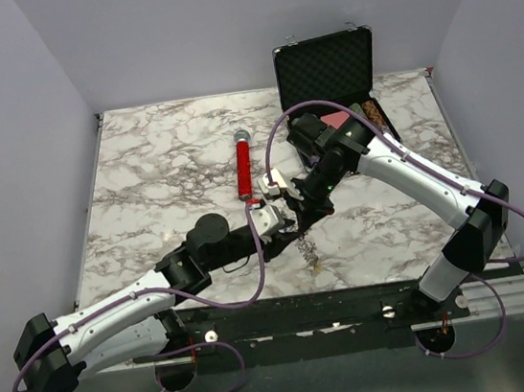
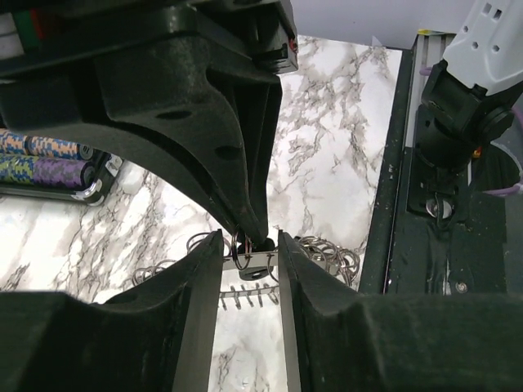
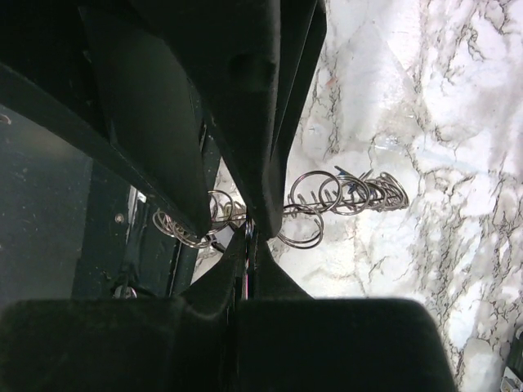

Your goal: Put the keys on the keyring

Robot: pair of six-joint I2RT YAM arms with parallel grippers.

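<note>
Top view first. Got the left gripper (image 1: 280, 221) and the right gripper (image 1: 299, 206) nose to nose, tips practically touching. Can make out the keyring (image 1: 309, 250) dangling just below the right gripper's tips. Way too small from up here to read either set of jaws.

Left wrist view next. Seeing the left jaws still partly open, with a flat metal bar of the keyring in view between the fingertips. Not clamped yet. Also catching the right gripper's fingers reaching in from above onto the same spot, tips pressed together. Plenty of wire loops spilling out to either side, just past the left fingertips.

Right wrist view. Showing the right fingers closed to a slit, seemingly pinching the ring wire, with coils (image 3: 347, 193) fanned out beside and beyond the tips. Can't tell exactly which loop got caught.

Handling guess: light stuff, but fiddly. Hard, slick metal on the flat bar. Floppy overall on the keyring, springy loop by loop, so better to hold right next to the loop being threaded. Easy to drop with a weak pinch.
</note>
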